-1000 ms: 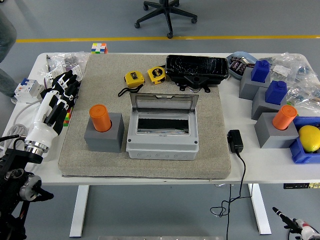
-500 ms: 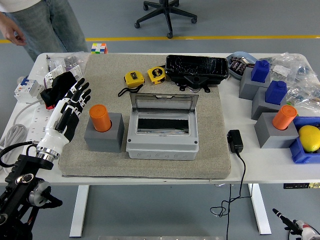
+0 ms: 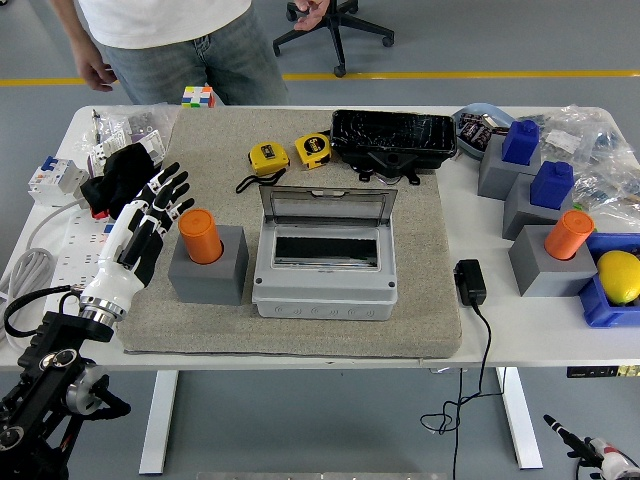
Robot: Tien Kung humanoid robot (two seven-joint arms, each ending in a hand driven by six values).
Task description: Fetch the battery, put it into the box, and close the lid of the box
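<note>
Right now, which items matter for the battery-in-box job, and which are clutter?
Job: orange battery in its grey holder; open grey box, lid up; left robot hand.
Clutter: tape measures, black case, charger, lemon.

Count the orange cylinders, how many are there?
2: one orange cylinder stands in the grey block left of the box, another in a grey block at the table's right side.
</note>
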